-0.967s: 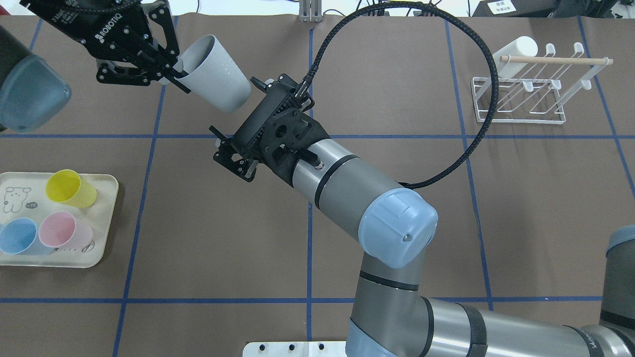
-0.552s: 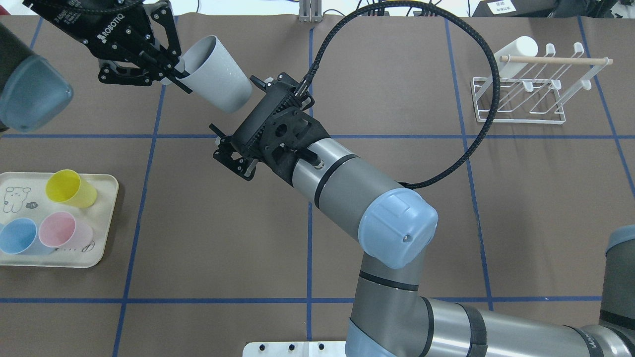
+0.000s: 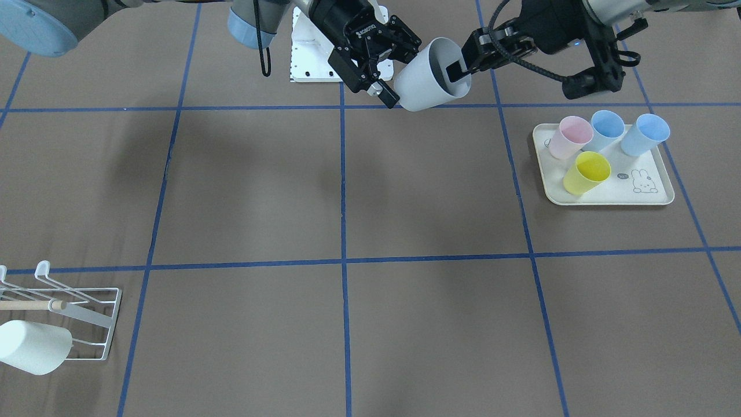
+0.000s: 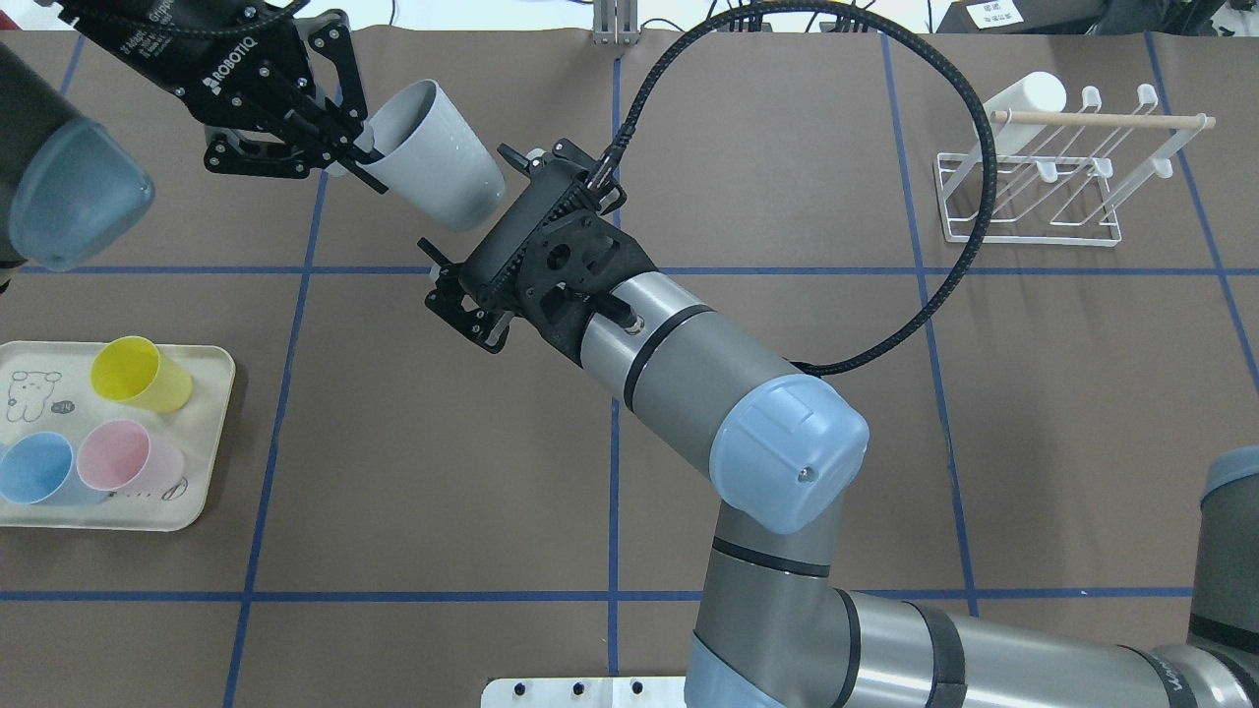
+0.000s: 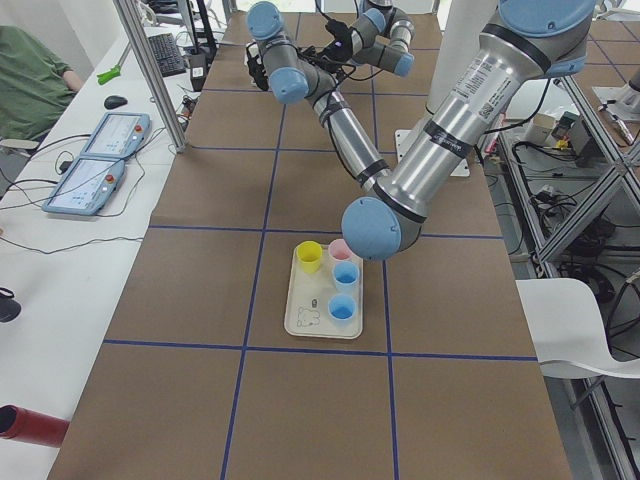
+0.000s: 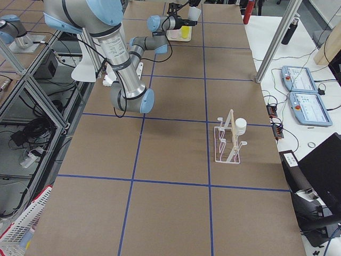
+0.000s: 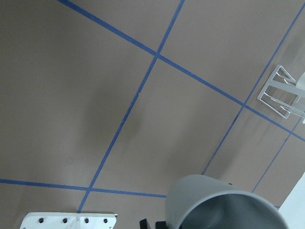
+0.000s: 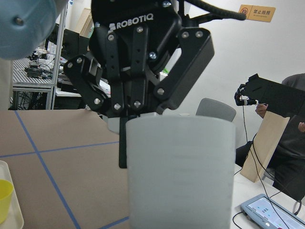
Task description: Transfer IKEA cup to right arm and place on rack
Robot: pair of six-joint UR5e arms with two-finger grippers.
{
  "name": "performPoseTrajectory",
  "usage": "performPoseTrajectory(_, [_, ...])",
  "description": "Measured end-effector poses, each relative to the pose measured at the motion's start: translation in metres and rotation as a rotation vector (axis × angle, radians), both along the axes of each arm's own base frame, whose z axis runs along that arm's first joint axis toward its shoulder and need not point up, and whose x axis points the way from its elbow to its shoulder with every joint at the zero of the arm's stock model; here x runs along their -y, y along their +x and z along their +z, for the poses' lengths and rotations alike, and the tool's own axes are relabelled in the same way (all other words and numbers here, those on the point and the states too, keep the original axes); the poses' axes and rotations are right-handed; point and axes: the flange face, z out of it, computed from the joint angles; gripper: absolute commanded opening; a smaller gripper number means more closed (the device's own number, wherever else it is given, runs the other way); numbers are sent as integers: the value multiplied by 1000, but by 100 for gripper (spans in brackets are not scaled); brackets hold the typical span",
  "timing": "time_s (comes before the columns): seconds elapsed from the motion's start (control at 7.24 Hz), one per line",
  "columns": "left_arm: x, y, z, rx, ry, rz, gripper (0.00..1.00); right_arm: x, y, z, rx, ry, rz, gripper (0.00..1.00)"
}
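Since 0.6 s ago: IKEA cup [image 4: 438, 157] and my left fingers [image 4: 334, 143] have shifted right, toward my right fingers [image 3: 385, 92]. Left pinch the rim, upper left of frame, clear of the worktop [image 4: 787, 197]. Right are spread open at the base. Judged: thin plastic, light, smooth, flexes, so take the low sidewall gently.

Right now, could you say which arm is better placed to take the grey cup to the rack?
Right: the rack stands on its side, and its open fingers are at the base of the grey cup.
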Motion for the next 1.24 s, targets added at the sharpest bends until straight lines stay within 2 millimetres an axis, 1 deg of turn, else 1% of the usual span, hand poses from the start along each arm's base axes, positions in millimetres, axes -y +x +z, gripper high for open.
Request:
performPoseTrajectory(0.14, [0,1,-1,-1,1,1,0,0,0,-2,1,2,1,94])
performPoseTrajectory(0.28, [0,1,-1,-1,2,2,0,0,1,-4,3,4,2,91])
performPoseTrajectory(0.41, [-1,2,-2,-1,3,4,0,0,1,-5,3,5,3,83])
performPoseTrajectory(0.55, [-1,3,-3,-2,3,6,0,0,0,-5,3,5,3,68])
performPoseTrajectory(0.69, [-1,3,-3,-3,3,7,0,0,0,-5,2,5,4,61])
performPoseTrajectory(0.83, [-1,3,-3,-3,4,8,52,0,1,-4,0,4,7,59])
performPoseTrajectory(0.97, [-2,3,-4,-8,14,8,100,0,0,-4,-1,2,10,59])
performPoseTrajectory(1.24, [-4,2,-6,-25,48,7,100,-1,0,-4,-2,-1,16,59])
